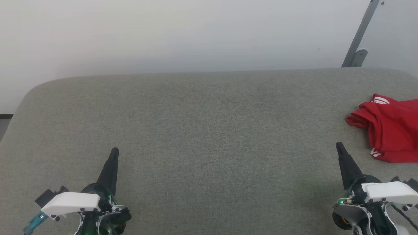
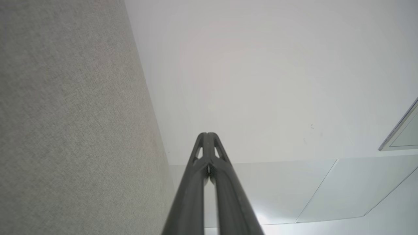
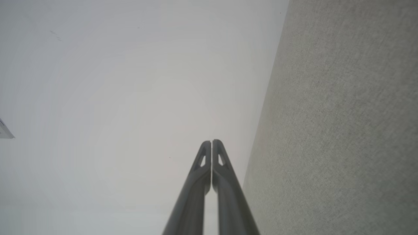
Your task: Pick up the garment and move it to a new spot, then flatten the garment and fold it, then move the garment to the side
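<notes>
Here the garment [image 1: 392,130] lies near the right fingers [image 1: 346,166], untouched; both pairs pinched together.

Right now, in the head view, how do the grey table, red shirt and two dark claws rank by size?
grey table
red shirt, partly cut off
left claw and right claw: alike, unranked

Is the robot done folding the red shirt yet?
Hard to call anything done: the garment lies bunched at the right edge of the table, not flat, with no neat fold showing. Nothing is in hand: the left gripper and right gripper are both shut, empty and apart from it. Left, it seems: picking it up, flattening, folding, moving aside.
</notes>
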